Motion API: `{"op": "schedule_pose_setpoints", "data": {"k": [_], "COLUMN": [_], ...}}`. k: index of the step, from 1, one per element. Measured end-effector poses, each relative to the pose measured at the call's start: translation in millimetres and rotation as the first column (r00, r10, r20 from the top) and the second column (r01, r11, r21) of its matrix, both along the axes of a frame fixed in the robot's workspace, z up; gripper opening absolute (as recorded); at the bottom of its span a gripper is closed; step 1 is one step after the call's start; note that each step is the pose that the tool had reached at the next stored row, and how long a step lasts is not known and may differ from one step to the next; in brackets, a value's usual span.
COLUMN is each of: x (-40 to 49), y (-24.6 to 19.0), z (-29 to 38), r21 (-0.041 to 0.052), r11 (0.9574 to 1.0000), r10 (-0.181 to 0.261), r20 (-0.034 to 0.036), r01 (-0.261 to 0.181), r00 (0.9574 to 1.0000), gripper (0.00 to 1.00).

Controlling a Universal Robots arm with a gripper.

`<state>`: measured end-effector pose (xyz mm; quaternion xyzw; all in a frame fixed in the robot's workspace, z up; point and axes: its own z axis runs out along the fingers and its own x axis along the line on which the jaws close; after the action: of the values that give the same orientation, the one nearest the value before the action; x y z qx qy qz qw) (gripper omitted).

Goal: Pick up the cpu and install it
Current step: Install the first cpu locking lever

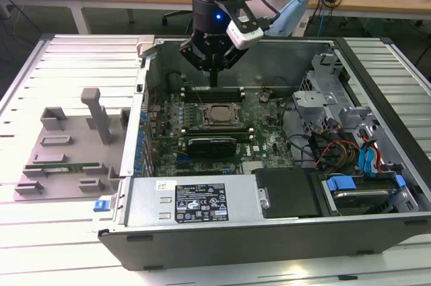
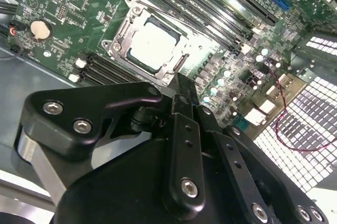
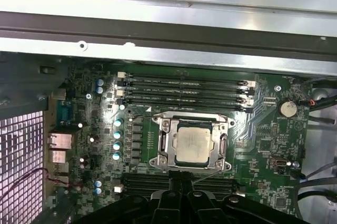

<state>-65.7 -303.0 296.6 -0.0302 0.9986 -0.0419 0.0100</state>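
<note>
The cpu (image 1: 219, 115), a small square chip with a silver-grey top, lies flat inside the metal socket frame (image 1: 217, 126) on the green motherboard in the open computer case. Both wrist views show it seated in the frame: the cpu (image 2: 155, 45) and the cpu (image 3: 192, 144). My gripper (image 1: 213, 77) hangs over the board just behind the socket, above the memory slots. Its black fingers are pressed together with nothing between them, and the gripper (image 2: 181, 83) tips point down beside the socket's edge, apart from the chip.
A grey fixture plate (image 1: 40, 178) at the exterior view's left holds a green memory stick (image 1: 62, 165) and an upright post (image 1: 98, 115). The case wall (image 1: 269, 54) rises behind my gripper. A drive cage and cables (image 1: 337, 131) crowd the right side.
</note>
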Motion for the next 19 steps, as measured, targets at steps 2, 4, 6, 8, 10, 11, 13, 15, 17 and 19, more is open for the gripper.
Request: {"op": "schedule_pose_setpoints", "data": {"k": [2,4,6,8,10,11,13,15,17,19], "x": [-2.3,-4.2,-5.9,-7.4,-8.8,-9.3,-10.7,-13.0,-14.8,-16.9], "y": [0.0,0.0,0.2,0.4,0.9,1.6,4.4,8.6,11.8,14.7], "z": [-0.1,-0.1,-0.1,-0.1,-0.2,-0.3,-0.6,-1.0,-1.4,-1.7], "r21": [0.0,-0.0001,-0.0001,-0.0001,-0.0001,-0.0001,0.0,-0.0001,0.0,-0.0001], "r11": [1.0,1.0,1.0,1.0,1.0,1.0,1.0,1.0,1.0,1.0], "r10": [0.0,0.0,0.0,0.0,0.0,0.0,0.0,0.0,0.0,0.0], "r20": [0.0001,0.0,0.0,-0.0001,-0.0001,-0.0001,0.0,-0.0001,0.0,0.0], "r01": [0.0,0.0,0.0,0.0,0.0,0.0,0.0,0.0,0.0,0.0], "r00": [1.0,1.0,1.0,1.0,1.0,1.0,1.0,1.0,1.0,1.0], "gripper": [0.11,0.11,0.11,0.11,0.11,0.11,0.11,0.11,0.11,0.11]}}
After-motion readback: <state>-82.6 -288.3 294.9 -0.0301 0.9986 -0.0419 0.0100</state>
